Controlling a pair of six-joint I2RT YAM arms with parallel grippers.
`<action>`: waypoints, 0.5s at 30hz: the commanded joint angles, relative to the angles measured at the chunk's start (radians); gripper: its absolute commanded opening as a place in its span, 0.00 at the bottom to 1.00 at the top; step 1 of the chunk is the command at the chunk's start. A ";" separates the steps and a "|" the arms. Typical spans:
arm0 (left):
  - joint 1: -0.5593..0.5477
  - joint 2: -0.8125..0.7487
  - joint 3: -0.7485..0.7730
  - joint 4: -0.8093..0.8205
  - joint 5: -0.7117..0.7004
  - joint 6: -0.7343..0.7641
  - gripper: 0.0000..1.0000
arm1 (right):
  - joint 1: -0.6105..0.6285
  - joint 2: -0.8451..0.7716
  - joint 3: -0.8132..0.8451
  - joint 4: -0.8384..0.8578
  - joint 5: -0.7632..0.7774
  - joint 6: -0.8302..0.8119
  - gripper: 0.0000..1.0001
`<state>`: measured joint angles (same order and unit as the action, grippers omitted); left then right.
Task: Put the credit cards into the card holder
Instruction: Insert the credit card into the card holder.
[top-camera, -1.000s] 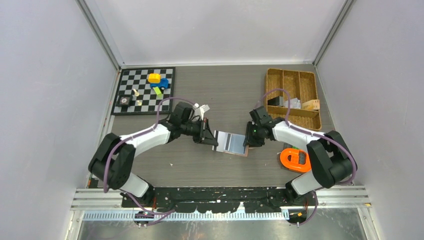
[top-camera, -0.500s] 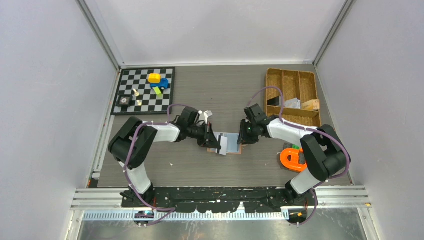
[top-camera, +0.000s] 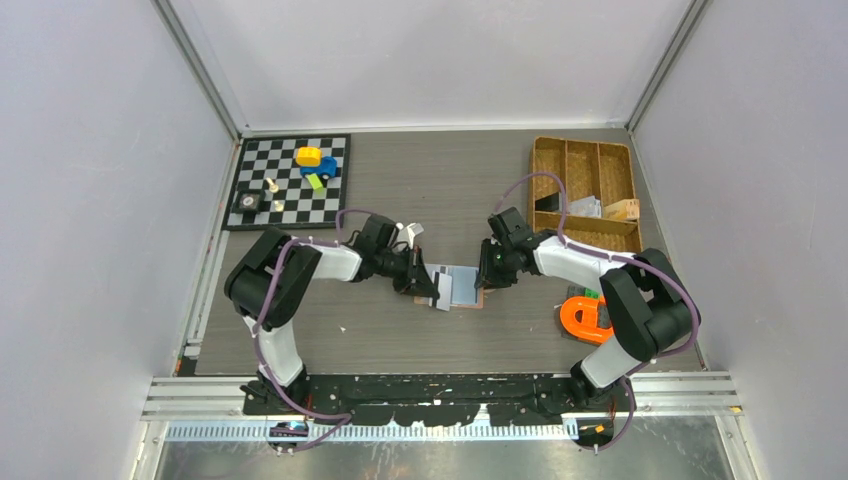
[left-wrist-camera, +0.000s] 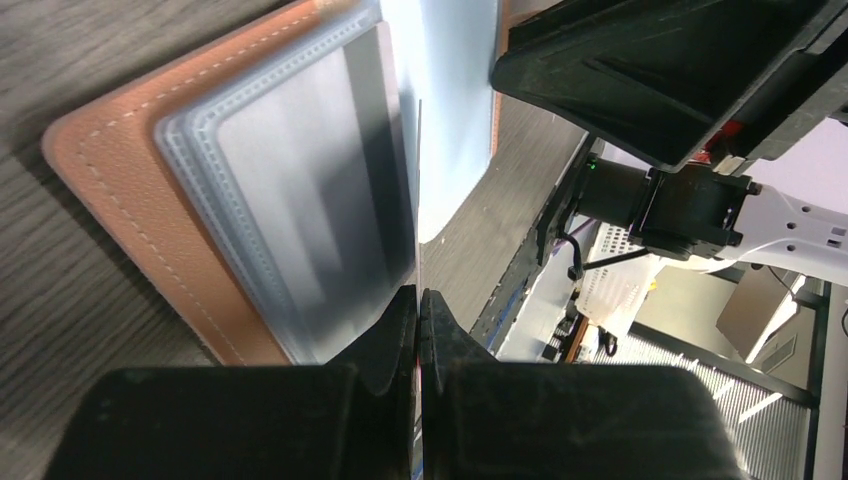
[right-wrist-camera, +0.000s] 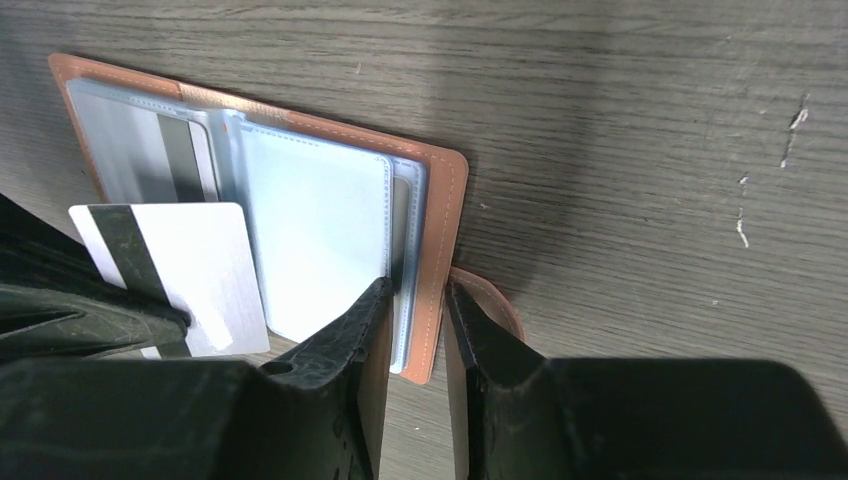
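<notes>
The card holder lies open on the table, salmon-pink with clear sleeves; its pink cover shows best in the right wrist view. A grey card sits inside one sleeve. My left gripper is shut on a white credit card with a black stripe, held on edge over the holder's left half. The left wrist view shows that card edge-on between the jaws. My right gripper is part open around the holder's right cover edge together with the sleeves.
A chessboard with small toys lies at the back left. A woven tray with compartments stands at the back right. An orange ring-shaped object lies beside the right arm's base.
Both grippers have stayed near the table's middle. The holder has shifted a little to the left, the white card has come over its left half, and the right jaws have narrowed on the cover edge.
</notes>
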<state>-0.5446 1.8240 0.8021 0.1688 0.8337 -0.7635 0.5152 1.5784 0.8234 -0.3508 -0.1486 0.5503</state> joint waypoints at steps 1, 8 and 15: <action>0.006 0.024 0.029 0.040 0.018 0.024 0.00 | 0.021 0.059 -0.006 0.014 0.030 -0.017 0.30; 0.008 0.051 0.034 0.088 0.032 0.022 0.00 | 0.026 0.067 0.000 0.011 0.030 -0.018 0.28; 0.020 0.094 0.038 0.147 0.052 0.009 0.00 | 0.028 0.076 0.006 0.004 0.033 -0.018 0.27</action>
<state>-0.5331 1.8954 0.8135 0.2409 0.8795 -0.7578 0.5198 1.5913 0.8413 -0.3737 -0.1398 0.5453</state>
